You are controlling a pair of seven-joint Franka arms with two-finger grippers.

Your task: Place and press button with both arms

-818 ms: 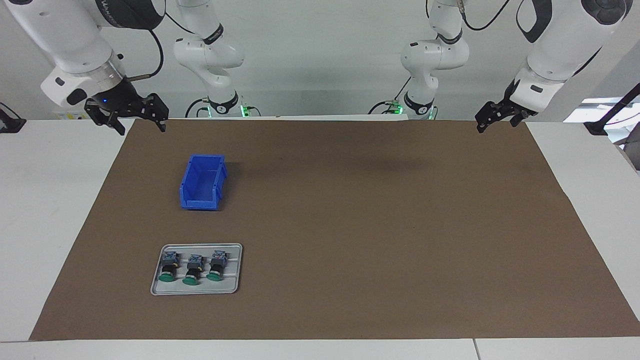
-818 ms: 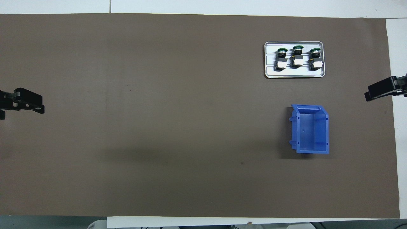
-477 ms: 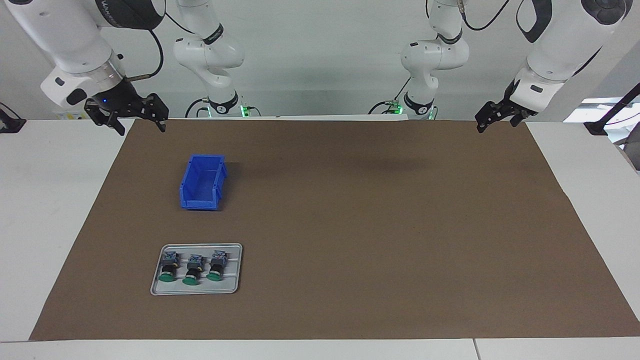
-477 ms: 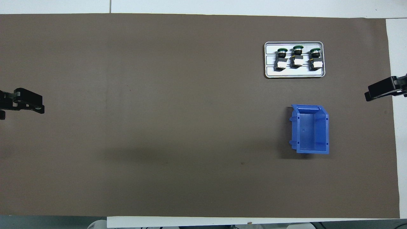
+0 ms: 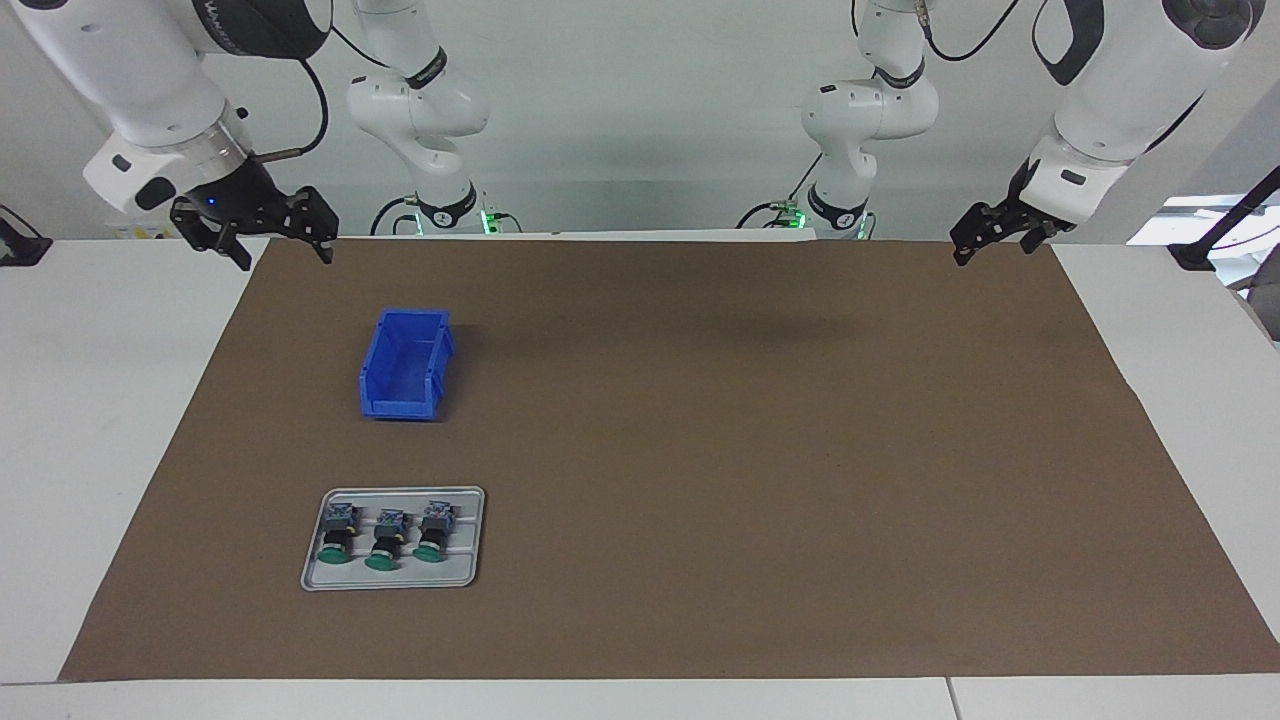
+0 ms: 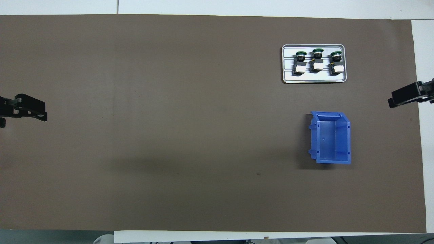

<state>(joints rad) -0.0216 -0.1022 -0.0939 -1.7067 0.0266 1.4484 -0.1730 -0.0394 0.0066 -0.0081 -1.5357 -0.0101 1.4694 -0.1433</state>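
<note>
waiting: right gripper (image 5: pixel 278 243) open, empty, above the mat's right edge; left gripper (image 5: pixel 985 238) open, empty, well apart.
nearer arm: right, its side of the mat has the three green-capped black push-button switches (image 5: pixel 382 538).
axis: caps pointing away from the robots, in the grey metal tray (image 5: pixel 472 540).

Three green-capped buttons (image 5: pixel 384 538) lying on tray (image 5: pixel 470 572).

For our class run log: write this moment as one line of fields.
left gripper: open, waiting | right gripper: open, empty | three buttons: on tray | blue bin: empty
</note>
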